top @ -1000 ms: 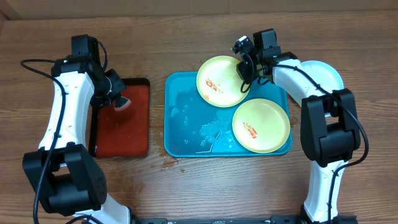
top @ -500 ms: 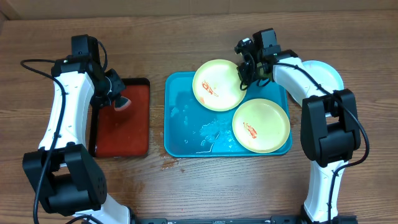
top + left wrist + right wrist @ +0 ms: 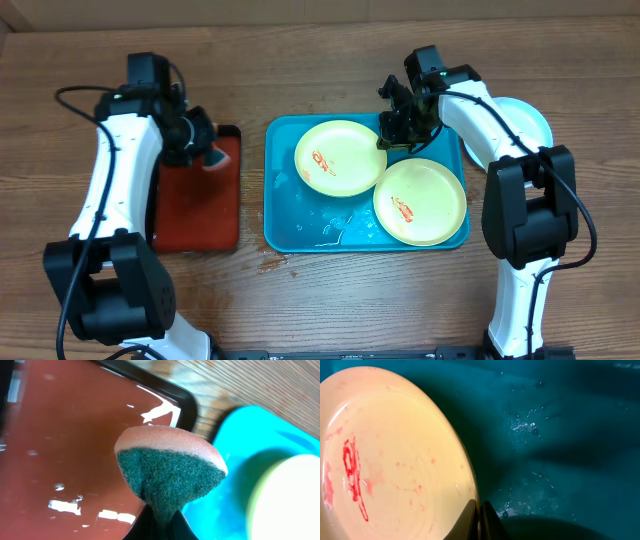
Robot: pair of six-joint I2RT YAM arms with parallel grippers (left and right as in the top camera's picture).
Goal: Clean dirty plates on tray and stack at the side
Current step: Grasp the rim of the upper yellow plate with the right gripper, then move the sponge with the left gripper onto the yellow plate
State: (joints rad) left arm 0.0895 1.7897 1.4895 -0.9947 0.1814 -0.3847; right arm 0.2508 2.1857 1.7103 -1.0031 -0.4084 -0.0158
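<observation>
**Right Arm Grips Smeared Plate in Tray as Left Holds Sponge**

The right gripper (image 3: 385, 140) has its jaws closed on the near rim of a yellow-green plate (image 3: 338, 158), which sits in the upper middle of the turquoise tray (image 3: 300, 225). The right wrist view shows the thin fingertips (image 3: 472, 519) pinching that plate's edge (image 3: 395, 455), with red streaks across its pale centre and water beading on the tray floor (image 3: 570, 435) beside it.

A second yellow-green plate (image 3: 420, 200), also marked with a red smear, lies in the tray's lower right corner. Its rim meets the first plate's, though whether they overlap cannot be told. A light blue plate (image 3: 525, 118) rests on the wooden worktop (image 3: 300, 300) just right of the tray, partly hidden behind the right arm.

Across the worktop, the left gripper (image 3: 200, 150) hangs over the upper right corner of a black-rimmed red tray (image 3: 195, 210), its jaws clamped on a sponge (image 3: 170, 477) with the green scouring face towards the camera and pink foam behind. The wet red tray (image 3: 60, 450) glistens beneath it.
</observation>
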